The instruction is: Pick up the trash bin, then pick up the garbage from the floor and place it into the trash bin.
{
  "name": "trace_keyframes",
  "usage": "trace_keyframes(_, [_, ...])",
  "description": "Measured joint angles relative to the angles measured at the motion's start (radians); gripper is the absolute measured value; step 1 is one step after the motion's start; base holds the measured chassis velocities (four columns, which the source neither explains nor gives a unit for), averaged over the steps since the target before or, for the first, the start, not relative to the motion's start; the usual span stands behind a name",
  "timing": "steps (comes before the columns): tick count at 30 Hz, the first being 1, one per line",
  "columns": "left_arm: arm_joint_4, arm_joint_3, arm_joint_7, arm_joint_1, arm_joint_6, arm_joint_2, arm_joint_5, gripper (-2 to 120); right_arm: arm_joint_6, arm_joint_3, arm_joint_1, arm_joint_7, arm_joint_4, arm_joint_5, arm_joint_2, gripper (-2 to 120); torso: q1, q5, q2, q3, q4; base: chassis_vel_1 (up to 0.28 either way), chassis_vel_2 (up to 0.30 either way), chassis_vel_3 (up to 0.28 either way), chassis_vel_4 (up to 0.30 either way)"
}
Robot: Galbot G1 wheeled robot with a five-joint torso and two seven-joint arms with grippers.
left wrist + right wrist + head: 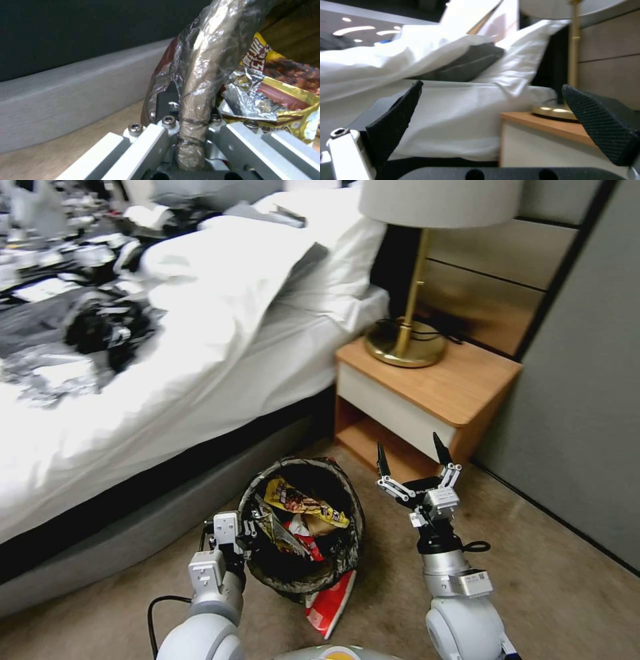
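trash bin [301,527] is being held by its rim, clamped in left gripper [248,529], keeping it up | right gripper [412,460] is being held apart, empty, beside it

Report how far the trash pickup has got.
Done: the left gripper is shut on the trash bin rim, with snack wrappers inside. In hand: nothing; the right gripper is open, empty, raised beside the bin. Left: a red piece of garbage lies on the floor beside the bin.

Bag-lined trash bin [301,527] full of wrappers [303,502]
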Motion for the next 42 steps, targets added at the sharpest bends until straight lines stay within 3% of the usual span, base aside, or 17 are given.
trace_keyframes(22, [0.005,-0.005,-0.005,-0.010,0.001,-0.003,-0.006,0,0.002,0.000,0.007,-0.006,-0.007,-0.001,0.000,100,0.000,0.0000,0.000,0.000,0.0003,0.123,0.117,0.116,0.114])
trace_keyframes(42, [0.007,-0.005,-0.006,-0.011,-0.004,-0.006,-0.004,0,0.001,0.003,0.010,-0.009,0.002,0.009,0.001,100,0.000,0.0000,0.000,0.000,-0.0001,0.000,0.000,0.000,0.000])
